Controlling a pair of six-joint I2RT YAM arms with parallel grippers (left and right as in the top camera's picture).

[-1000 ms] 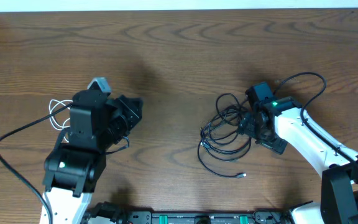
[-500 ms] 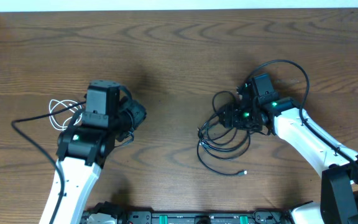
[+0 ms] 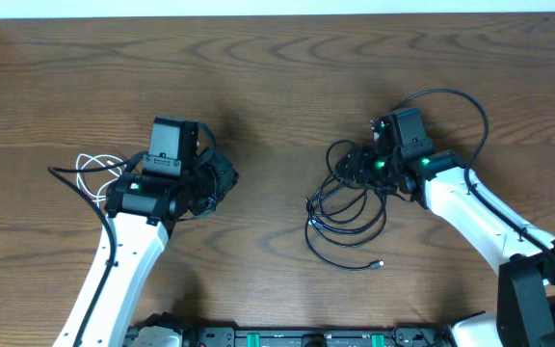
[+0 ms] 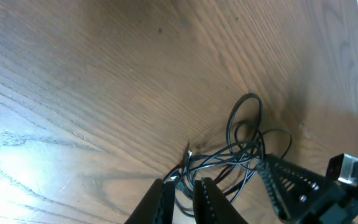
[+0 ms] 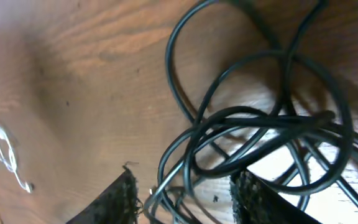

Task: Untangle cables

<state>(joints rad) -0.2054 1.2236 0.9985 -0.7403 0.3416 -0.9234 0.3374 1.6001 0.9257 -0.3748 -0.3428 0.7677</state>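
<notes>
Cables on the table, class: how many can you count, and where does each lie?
3, though tangling may hide more: two black cables knotted together under the right hand; one white cable coiled beside the left arm.

left gripper: now further right, away from the white cable.
right gripper: narrowed around black cables, grip unclear.

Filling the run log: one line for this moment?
left gripper: nearly shut, empty | right gripper: jaws around black cables, grip unclear | white cable: apart, left | table
</notes>
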